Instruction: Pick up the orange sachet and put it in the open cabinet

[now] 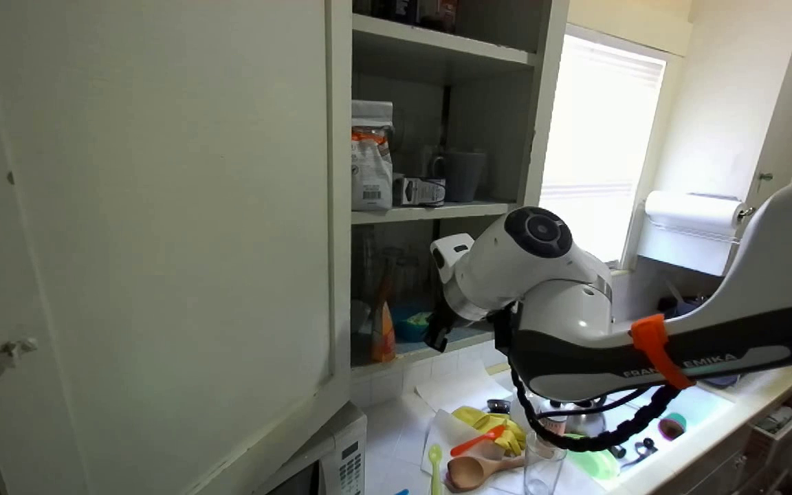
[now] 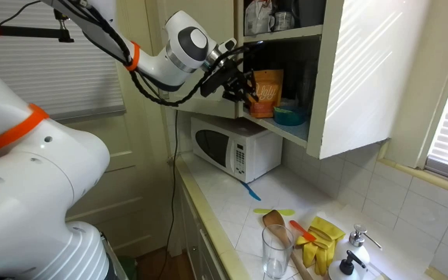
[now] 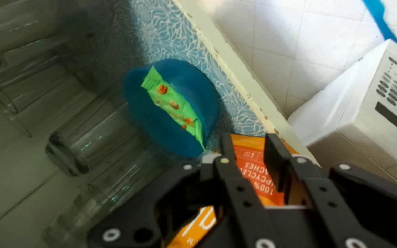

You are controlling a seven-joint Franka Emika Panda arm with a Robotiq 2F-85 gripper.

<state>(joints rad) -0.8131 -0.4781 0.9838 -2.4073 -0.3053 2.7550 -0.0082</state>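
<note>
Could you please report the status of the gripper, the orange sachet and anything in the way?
Gripper at the orange sachet, jaws apart, contact unclear. Sachet standing inside the open cabinet. Teal bowl close beside it, might get nudged.

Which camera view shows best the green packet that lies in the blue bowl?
The wrist view. It looks into the blue bowl, so the green packet shows along its length, with printed pictures on it. In both exterior views, only a small green part shows near the bowl's rim, no print readable.
</note>
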